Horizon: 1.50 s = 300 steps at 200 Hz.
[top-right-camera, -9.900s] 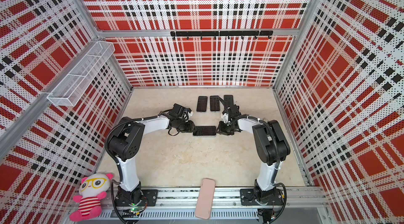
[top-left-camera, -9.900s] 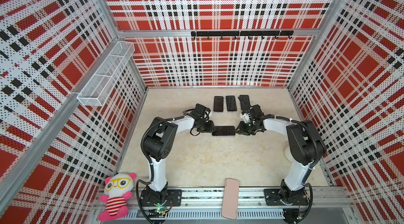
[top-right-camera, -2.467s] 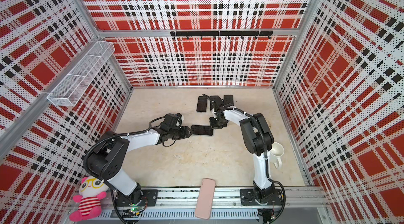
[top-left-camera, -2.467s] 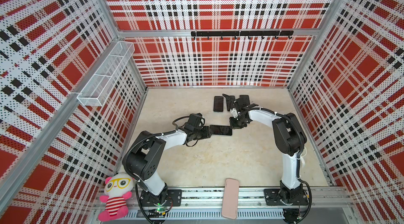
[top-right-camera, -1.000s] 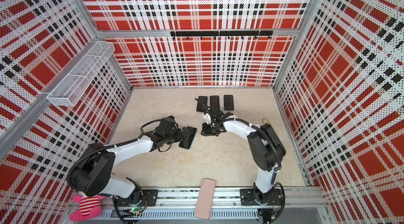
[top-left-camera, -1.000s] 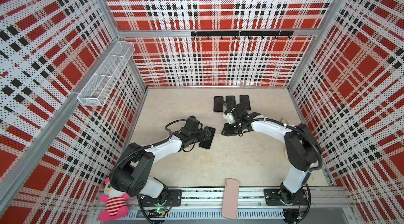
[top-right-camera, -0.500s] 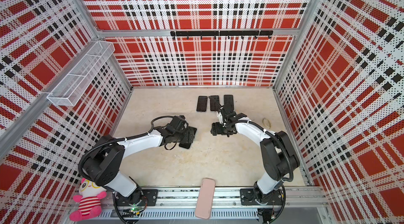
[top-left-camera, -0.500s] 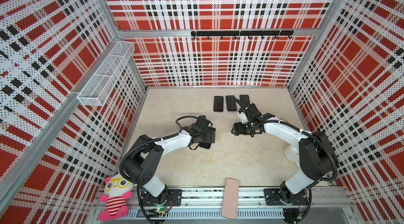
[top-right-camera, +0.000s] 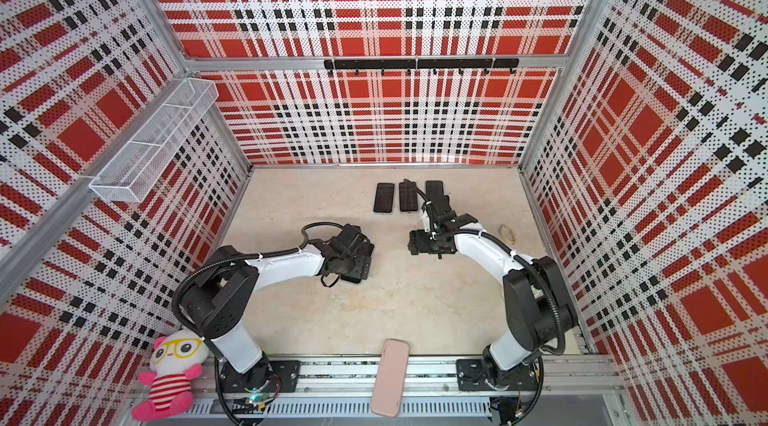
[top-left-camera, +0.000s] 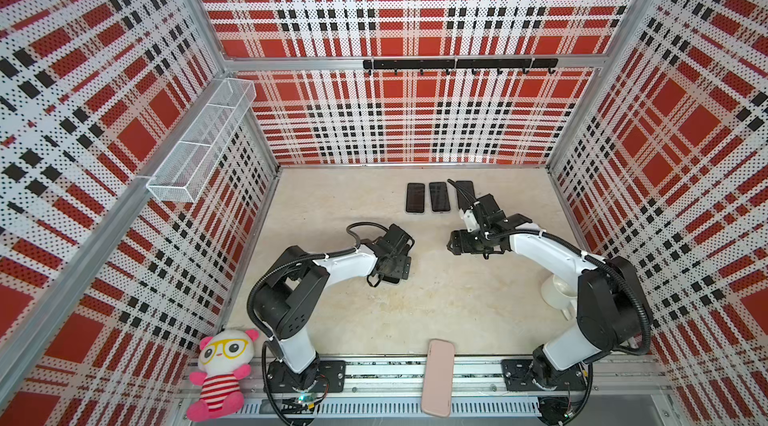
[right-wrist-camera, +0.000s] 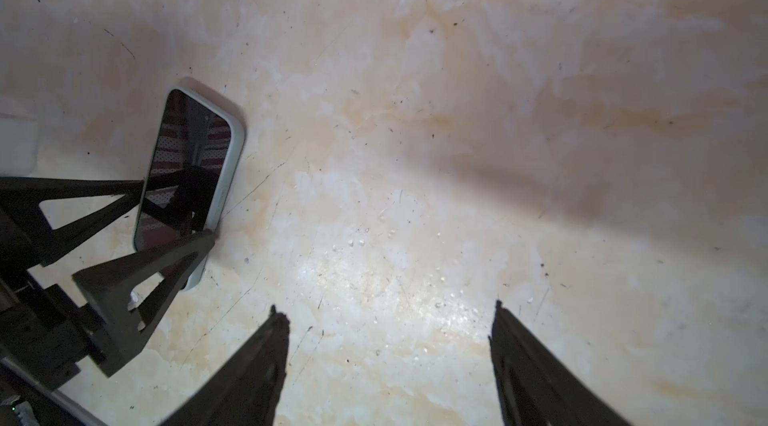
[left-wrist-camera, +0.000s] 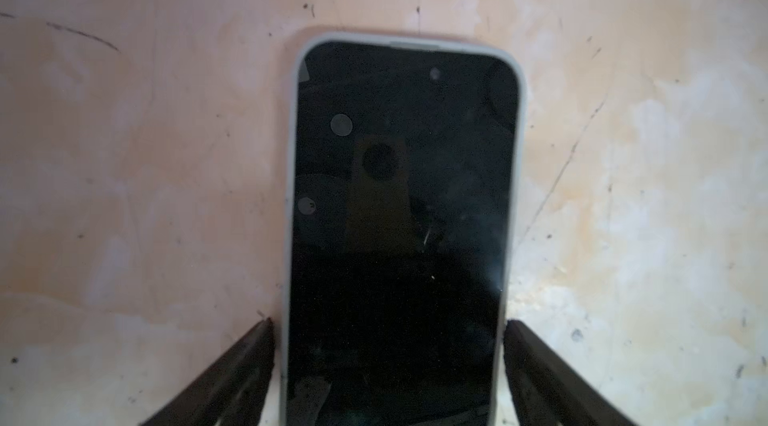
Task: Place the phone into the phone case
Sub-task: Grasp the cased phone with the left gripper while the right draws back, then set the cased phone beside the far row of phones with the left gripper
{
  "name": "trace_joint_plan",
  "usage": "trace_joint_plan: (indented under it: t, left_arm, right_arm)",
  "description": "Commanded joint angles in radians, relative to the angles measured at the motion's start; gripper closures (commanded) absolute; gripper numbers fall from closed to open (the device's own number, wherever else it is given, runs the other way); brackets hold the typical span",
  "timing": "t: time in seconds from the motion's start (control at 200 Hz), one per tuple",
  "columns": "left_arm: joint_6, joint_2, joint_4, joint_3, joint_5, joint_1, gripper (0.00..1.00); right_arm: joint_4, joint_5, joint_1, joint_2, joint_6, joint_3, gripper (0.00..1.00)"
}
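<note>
Beige worktop; left claw straddled the phone, seated in its case, pinch unclear; right claw spread, empty. Judged best: close squarely on long edges.

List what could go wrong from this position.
1. The left gripper straddles the phone toward one end. Lifted there, it may tilt or slip.
2. Only part of the case rim shows. If the rest is not seated, a side squeeze could pop the phone loose.
3. The right gripper is open and empty, and its wrist hangs near the rightmost spare phone and might nudge it.
</note>
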Motion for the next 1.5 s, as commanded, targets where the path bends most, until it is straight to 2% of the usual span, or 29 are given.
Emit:
trace_joint_plan:
  t: [0.0,0.145,0.316,0.436,0.601,0.767,0.972,1.047,1.247,1.308,1.393,1.498]
  left_arm:
    - [0.014,0.028,-0.047,0.023,-0.013,-0.008,0.19]
    - [0.027,0.055,-0.046,0.054,-0.014,0.004,0.24]
    - [0.049,0.136,-0.009,0.131,-0.018,0.109,0.29]
    - [0.067,0.240,-0.003,0.257,-0.030,0.201,0.31]
    - [0.122,0.401,0.000,0.474,-0.033,0.276,0.30]
    - [0.145,0.514,0.008,0.646,-0.009,0.305,0.30]
    - [0.156,0.621,0.014,0.801,0.104,0.335,0.29]
    - [0.145,0.641,0.019,0.811,0.157,0.345,0.27]
    - [0.124,0.650,0.057,0.805,0.193,0.350,0.22]
    - [0.122,0.649,0.059,0.807,0.202,0.349,0.17]
    - [0.116,0.631,0.059,0.801,0.209,0.351,0.01]
    - [0.116,0.598,0.059,0.795,0.215,0.347,0.02]
  right_arm:
    - [-0.013,0.037,-0.031,-0.030,-0.014,-0.020,0.21]
    - [0.011,0.014,-0.081,-0.052,-0.014,-0.053,0.22]
    - [0.013,0.014,-0.106,-0.117,-0.036,-0.043,0.22]
    - [0.026,0.015,-0.123,-0.170,-0.037,-0.074,0.22]
    - [0.030,0.008,-0.161,-0.195,-0.060,-0.112,0.22]
    - [0.112,-0.021,-0.168,-0.235,-0.036,-0.180,0.22]
    - [0.096,-0.019,-0.168,-0.226,-0.045,-0.167,0.23]
    - [0.100,-0.033,-0.168,-0.231,-0.039,-0.174,0.23]
    - [0.114,-0.027,-0.168,-0.247,-0.030,-0.207,0.24]
    - [0.118,-0.019,-0.168,-0.249,-0.028,-0.213,0.24]
    - [0.109,-0.021,-0.169,-0.239,-0.031,-0.202,0.23]
    - [0.105,0.002,-0.170,-0.226,-0.047,-0.174,0.23]
